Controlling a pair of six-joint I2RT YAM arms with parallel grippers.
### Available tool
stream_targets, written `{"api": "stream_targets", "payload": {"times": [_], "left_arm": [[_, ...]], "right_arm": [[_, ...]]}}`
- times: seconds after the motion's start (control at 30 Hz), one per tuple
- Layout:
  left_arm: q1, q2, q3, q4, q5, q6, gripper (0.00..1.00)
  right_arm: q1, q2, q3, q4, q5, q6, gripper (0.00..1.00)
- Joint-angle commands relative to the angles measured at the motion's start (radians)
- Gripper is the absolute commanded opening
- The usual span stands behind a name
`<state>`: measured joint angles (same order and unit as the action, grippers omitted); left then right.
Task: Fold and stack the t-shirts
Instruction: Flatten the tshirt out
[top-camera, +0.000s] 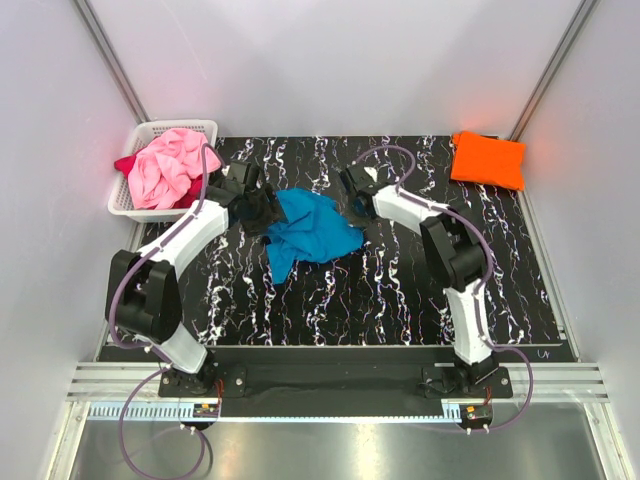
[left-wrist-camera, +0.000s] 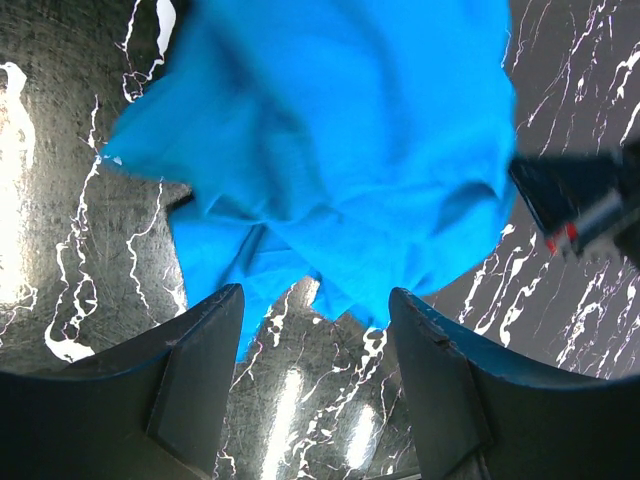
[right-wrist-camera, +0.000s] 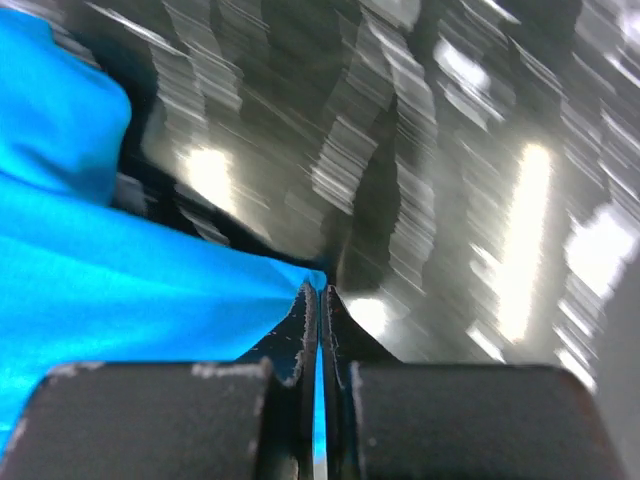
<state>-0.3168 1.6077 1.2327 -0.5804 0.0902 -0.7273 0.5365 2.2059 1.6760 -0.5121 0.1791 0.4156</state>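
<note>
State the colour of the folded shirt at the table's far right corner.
The folded cloth t-shirt is bright orange, clearest in the top external view.

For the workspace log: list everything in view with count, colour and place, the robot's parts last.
turquoise t-shirt: 1, turquoise blue, crumpled at mid-table
orange t-shirt: 1, bright orange, folded, far right corner
pink t-shirt: 1, light pink, bunched in the basket
dark red t-shirt: 1, dark red, in the basket beneath the pink one
basket: 1, white, far left corner
table: 1, black with white veins, in front of the arms
left gripper: 1, black, open, at the turquoise shirt's left edge
right gripper: 1, black, shut on the turquoise shirt's right edge
</note>
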Motion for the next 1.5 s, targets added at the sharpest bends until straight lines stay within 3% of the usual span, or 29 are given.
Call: {"api": "stream_targets", "payload": {"times": [0.0, 0.43, 0.6, 0.77, 1.1, 1.47], "left_arm": [[0.007, -0.055, -0.015, 0.028, -0.004, 0.005, 0.65], [0.002, -0.031, -0.035, 0.071, 0.025, 0.006, 0.65], [-0.018, 0.058, 0.077, 0.096, 0.052, -0.001, 0.65], [-0.03, 0.181, 0.215, 0.096, 0.094, 0.006, 0.65], [-0.133, 0.537, 0.666, 0.087, 0.206, 0.065, 0.65], [-0.237, 0.62, 0.694, 0.07, 0.171, 0.085, 0.66]], "right_arm": [[-0.007, -0.142, -0.126, -0.134, 0.227, 0.055, 0.0], [0.016, -0.566, -0.421, -0.212, 0.283, 0.179, 0.0], [0.046, -0.681, -0.518, -0.226, 0.237, 0.213, 0.0], [0.082, -0.713, -0.571, -0.278, 0.224, 0.262, 0.0], [0.105, -0.745, -0.682, -0.345, 0.22, 0.394, 0.0], [0.105, -0.723, -0.676, -0.405, 0.29, 0.431, 0.0]]}}
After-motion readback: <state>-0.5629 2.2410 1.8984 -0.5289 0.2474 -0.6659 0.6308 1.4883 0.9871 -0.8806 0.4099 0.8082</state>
